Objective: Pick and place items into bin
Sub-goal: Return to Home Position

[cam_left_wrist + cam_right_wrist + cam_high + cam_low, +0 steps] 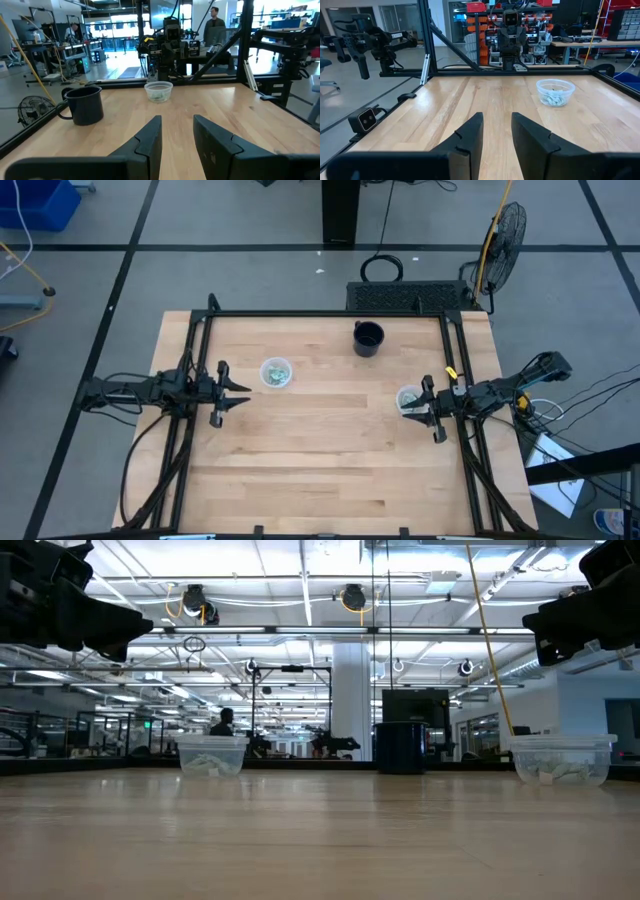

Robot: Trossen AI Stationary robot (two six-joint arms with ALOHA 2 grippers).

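Two small clear cups stand on the wooden table. One (276, 372) is near my left gripper, the other (409, 398) is beneath the fingers of my right gripper. Each holds pale green-teal crinkled pieces (553, 99) (159, 95); I see none loose on the table. My left gripper (235, 392) hovers above the table's left part, open and empty, with its fingers (150, 137) pointing toward the right side. My right gripper (420, 408) hovers at the right part, open and empty, with its fingers (470, 132) pointing left. The low view shows both cups (210, 755) (560, 760) resting on their bases.
A dark mug (368, 338) stands upright near the far edge, between the two cups, also seen as a mug (84, 104) in the left wrist view. A black frame (330, 313) runs along the far, left and right edges. Bare wood (330, 460) fills the middle and near half.
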